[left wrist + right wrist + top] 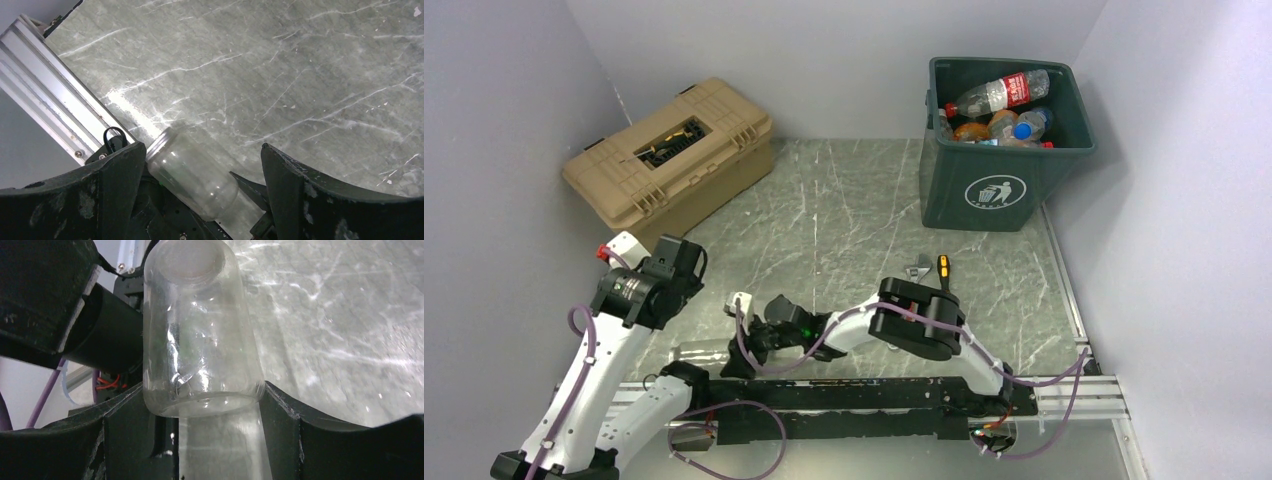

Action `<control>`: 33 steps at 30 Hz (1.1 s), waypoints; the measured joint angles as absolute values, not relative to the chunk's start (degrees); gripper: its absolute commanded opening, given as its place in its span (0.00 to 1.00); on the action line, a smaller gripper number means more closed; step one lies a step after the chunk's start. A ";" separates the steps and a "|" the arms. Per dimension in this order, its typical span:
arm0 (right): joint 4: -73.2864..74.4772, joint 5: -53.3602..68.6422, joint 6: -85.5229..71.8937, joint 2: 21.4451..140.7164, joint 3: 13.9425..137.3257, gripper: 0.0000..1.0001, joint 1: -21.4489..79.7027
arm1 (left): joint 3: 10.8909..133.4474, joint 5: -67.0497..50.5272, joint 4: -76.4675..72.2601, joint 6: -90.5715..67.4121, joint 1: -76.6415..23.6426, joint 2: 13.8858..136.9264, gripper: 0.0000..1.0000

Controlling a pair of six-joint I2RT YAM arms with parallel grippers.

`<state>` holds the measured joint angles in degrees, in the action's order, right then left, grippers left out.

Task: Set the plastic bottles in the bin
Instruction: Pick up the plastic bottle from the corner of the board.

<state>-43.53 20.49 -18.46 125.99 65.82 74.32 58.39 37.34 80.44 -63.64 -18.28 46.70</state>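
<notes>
Grey-green marbled stone for the worktop [844,220], boxed in by pale walls [824,60] on the left, far and right sides, edged along the near side by an aluminium rail [1079,385]. Open stone across the middle and far centre, between the two containers. Beside the right arm's elbow, a wrench [916,268] and a screwdriver [943,268] lying side by side, just in front of the bin. Close to the near rail, left of centre, a clear bottle [195,330] lying on its side on the stone, mouth pointing away from the right arm. Right claw [202,390] closed on the base of that bottle, one finger against each side. Left claw [200,150] spread wide and empty, raised at the near left, looking down on the same bottle. Far left: tan toolbox [674,150], lid shut, small dark and yellow bits in the lid's tray, too small to name. Far right corner: dark green bin [954,185], upright, white litter symbol on its front, holding plastic bottles [1004,95] piled near the rim, a clear one with a red label on top, orange ones and a blue cap beneath.
</notes>
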 measured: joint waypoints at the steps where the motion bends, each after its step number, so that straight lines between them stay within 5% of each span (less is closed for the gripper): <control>1: -43.81 19.81 -18.33 125.43 64.86 0.57 74.30 | 58.39 37.34 80.36 -63.64 -18.28 46.70 0.91; 16: -45.87 -4.80 -15.33 94.61 33.01 0.25 73.69 | 57.12 29.12 68.53 -55.13 -18.20 46.15 0.92; 19: -44.03 -10.98 -14.52 86.37 29.50 0.00 73.67 | 57.12 22.81 60.36 -51.16 -18.20 44.47 0.96; 26: -38.98 -25.10 -11.97 65.23 25.43 0.00 73.69 | 53.82 3.75 33.80 -47.75 -18.20 41.93 1.00; 33: -38.83 -33.58 -6.76 51.75 23.31 0.00 73.71 | 49.74 -19.22 3.99 -55.00 -18.81 52.90 0.99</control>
